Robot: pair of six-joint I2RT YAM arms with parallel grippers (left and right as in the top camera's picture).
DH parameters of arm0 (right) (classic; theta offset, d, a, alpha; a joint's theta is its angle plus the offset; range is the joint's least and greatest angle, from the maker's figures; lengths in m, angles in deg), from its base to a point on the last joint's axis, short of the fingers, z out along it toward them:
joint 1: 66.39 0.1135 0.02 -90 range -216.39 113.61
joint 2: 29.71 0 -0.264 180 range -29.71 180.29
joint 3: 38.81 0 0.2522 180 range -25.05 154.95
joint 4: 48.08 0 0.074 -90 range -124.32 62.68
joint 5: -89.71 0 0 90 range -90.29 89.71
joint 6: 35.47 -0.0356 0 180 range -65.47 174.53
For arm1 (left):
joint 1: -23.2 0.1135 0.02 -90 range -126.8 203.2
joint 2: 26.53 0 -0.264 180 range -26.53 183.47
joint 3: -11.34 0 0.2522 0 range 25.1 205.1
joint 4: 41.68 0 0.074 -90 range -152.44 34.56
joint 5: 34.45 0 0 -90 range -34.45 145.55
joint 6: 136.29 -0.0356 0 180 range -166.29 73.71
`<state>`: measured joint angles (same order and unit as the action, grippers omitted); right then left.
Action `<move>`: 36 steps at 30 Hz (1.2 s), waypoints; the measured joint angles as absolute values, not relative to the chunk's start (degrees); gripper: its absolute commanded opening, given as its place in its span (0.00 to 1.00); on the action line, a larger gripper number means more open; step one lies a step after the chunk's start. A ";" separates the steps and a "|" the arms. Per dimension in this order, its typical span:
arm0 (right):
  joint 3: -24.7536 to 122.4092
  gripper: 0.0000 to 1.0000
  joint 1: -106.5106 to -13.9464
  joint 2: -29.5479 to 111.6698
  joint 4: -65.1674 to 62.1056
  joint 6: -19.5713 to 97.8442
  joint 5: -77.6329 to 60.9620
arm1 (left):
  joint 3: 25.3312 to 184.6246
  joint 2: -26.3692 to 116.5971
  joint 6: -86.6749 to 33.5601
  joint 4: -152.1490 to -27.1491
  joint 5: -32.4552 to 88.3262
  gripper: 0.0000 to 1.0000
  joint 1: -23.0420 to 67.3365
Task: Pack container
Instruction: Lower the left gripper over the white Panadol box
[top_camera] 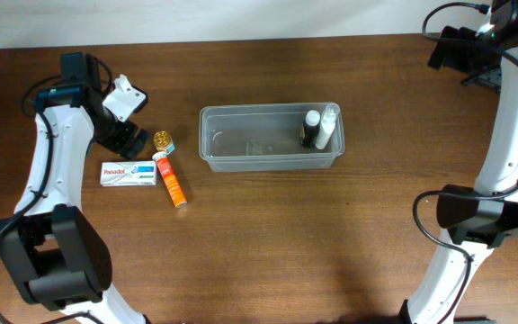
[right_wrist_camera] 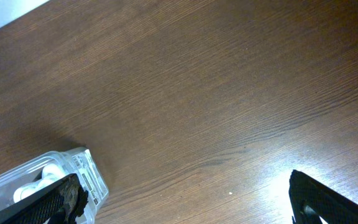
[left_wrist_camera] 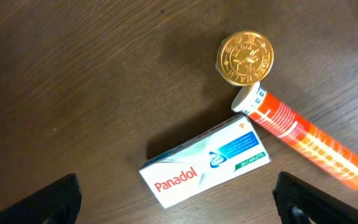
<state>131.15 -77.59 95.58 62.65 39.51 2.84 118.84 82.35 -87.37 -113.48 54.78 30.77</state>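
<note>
The clear plastic container (top_camera: 241,139) lies in the middle of the table with a dark bottle (top_camera: 310,128) and a white bottle (top_camera: 328,126) at its right end. Its corner shows in the right wrist view (right_wrist_camera: 86,171). Left of it lie a white Panadol box (top_camera: 129,174), an orange tube (top_camera: 171,180) and a small jar with a gold lid (top_camera: 162,139). In the left wrist view the box (left_wrist_camera: 207,160), tube (left_wrist_camera: 303,134) and jar (left_wrist_camera: 245,58) lie below my open, empty left gripper (left_wrist_camera: 176,199). My left gripper (top_camera: 126,126) hovers above these items. My right gripper (right_wrist_camera: 182,199) is open and empty, high at the far right (top_camera: 461,49).
Bare brown wood surrounds the container. The arm bases stand at the front left (top_camera: 52,261) and front right (top_camera: 475,220). The table's far edge meets a white wall (top_camera: 241,18).
</note>
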 measured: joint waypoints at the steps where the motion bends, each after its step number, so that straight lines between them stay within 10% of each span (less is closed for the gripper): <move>1: 131.15 0.98 -77.59 95.58 62.65 39.49 2.82 | 118.79 82.35 -88.84 -113.46 54.89 0.99 30.77; 36: 131.15 0.99 -77.59 95.60 62.65 39.49 2.82 | 116.78 92.69 -110.13 -116.52 55.19 0.99 30.77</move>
<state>131.15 -77.59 95.60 62.65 39.49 2.82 116.78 92.69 -110.13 -116.52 55.19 30.77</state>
